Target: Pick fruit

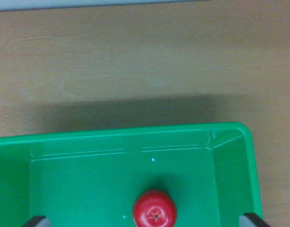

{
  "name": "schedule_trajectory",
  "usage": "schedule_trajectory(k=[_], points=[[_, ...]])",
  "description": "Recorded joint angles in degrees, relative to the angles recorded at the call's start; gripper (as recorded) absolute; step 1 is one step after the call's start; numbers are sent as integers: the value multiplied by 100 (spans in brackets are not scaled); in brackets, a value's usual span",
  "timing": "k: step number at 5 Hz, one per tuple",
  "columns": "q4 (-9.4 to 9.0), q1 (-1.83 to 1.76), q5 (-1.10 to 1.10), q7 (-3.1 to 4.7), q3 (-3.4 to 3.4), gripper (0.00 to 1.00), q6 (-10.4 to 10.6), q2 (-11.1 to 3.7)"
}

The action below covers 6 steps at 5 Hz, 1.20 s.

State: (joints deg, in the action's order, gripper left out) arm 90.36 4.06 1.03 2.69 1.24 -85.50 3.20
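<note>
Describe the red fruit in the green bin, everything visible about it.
The round, glossy red apple-like fruit sits on the floor of the green plastic bin, near the wrist view's bottom edge, which crops its lower part. A small dark dimple, stem or blossom end, faces the camera. It stands clear of the bin's walls, and nothing else touches it. Soft highlights mark its smooth skin.

Looking down into a green plastic bin (232,165) on a light wooden surface (135,61). Inside, near the bottom edge of the wrist view, a red apple (154,209) resting on the bin floor, stem end up. Dark fingers (37,221) just visible at both lower corners, well apart from the apple.
</note>
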Motion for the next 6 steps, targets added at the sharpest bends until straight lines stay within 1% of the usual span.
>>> schedule_trajectory(k=[1,2,3,4,5,6], points=[[-175,9,-8,30,8,0,193,-83],[-175,9,-8,30,8,0,193,-83],[-369,20,-17,63,18,0,405,-175],[-369,20,-17,63,18,0,405,-175],[-572,30,-26,98,27,0,629,-272],[-572,30,-26,98,27,0,629,-272]])
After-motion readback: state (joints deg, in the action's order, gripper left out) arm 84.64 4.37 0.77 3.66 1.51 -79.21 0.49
